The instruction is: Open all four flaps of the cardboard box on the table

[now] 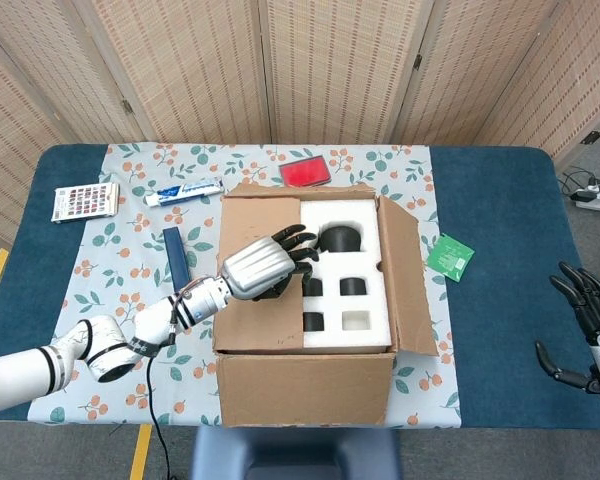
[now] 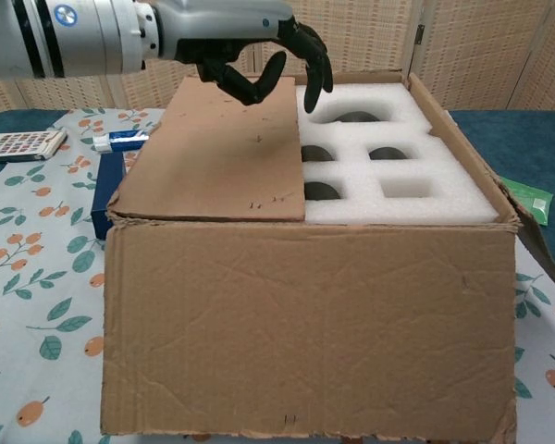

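A brown cardboard box (image 1: pixel 310 385) (image 2: pixel 305 324) stands at the table's near middle. Its left flap (image 1: pixel 248 315) (image 2: pixel 222 157) lies folded flat over the left half. The right flap (image 1: pixel 408 285) and the near flap (image 1: pixel 305 388) hang outward. White foam (image 1: pixel 350 320) (image 2: pixel 402 176) with dark round holes shows inside. My left hand (image 1: pixel 263 267) (image 2: pixel 259 55) hovers over the left flap's inner edge, fingers spread and curled down, holding nothing. My right hand (image 1: pixel 588 330) stays at the far right edge, fingers apart, empty.
A red pouch (image 1: pixel 305 173) lies behind the box. To its left are a toothpaste tube (image 1: pixel 184 190) (image 2: pixel 120 141), a dark blue bar (image 1: pixel 173 254) (image 2: pixel 104 199) and a patterned card (image 1: pixel 85 200) (image 2: pixel 18 143). A green packet (image 1: pixel 448 256) (image 2: pixel 527 199) sits to its right.
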You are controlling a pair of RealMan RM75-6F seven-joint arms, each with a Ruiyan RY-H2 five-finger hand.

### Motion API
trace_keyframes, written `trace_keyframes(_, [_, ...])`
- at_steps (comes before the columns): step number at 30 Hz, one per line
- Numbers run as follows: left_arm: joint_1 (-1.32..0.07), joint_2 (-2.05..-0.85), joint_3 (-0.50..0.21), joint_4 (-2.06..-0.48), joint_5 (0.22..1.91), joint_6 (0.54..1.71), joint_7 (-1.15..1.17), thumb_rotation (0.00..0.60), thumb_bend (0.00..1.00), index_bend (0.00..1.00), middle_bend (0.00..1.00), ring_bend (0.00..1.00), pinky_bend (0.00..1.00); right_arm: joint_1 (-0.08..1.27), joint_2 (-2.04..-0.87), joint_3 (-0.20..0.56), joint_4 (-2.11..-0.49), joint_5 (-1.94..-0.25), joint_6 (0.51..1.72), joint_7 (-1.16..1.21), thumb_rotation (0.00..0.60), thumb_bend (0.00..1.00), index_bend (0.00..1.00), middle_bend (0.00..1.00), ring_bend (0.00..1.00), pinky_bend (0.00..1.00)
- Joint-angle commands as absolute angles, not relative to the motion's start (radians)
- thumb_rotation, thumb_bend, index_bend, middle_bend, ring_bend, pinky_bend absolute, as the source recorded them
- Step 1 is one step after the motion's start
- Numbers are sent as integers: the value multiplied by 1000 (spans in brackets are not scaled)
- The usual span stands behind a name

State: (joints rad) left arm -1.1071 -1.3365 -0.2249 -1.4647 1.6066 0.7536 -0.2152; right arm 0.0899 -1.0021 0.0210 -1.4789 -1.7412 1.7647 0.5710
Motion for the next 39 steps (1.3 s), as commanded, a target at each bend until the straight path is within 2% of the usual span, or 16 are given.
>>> trace_keyframes(1, [-1131,-1372,-214,-1423,1610,757,-219,600,1000,441,230,59,0,87,-999,21,-1474,-1736,1762,577,390,515,0,0,52,0])
trace_keyframes(12, [-1171,-1412,-193,-1380,1595,750,-236,600,1000,450,212,36,0,75,-995,19,-1469,-1727,1763,589,392,516,0,0,51,0])
trace_keyframes(25, [-1178,-1449,-161,-1325,1576,757,-106,600,1000,460,197,27,0,67,-989,19,-1457,-1731,1773,618,392,515,0,0,50,0])
trace_keyframes(39, [-1161,-1430,-153,-1350,1531,774,26,600,1000,478,197,29,0,79,-989,20,-1464,-1733,1748,610,391,515,0,0,49,0])
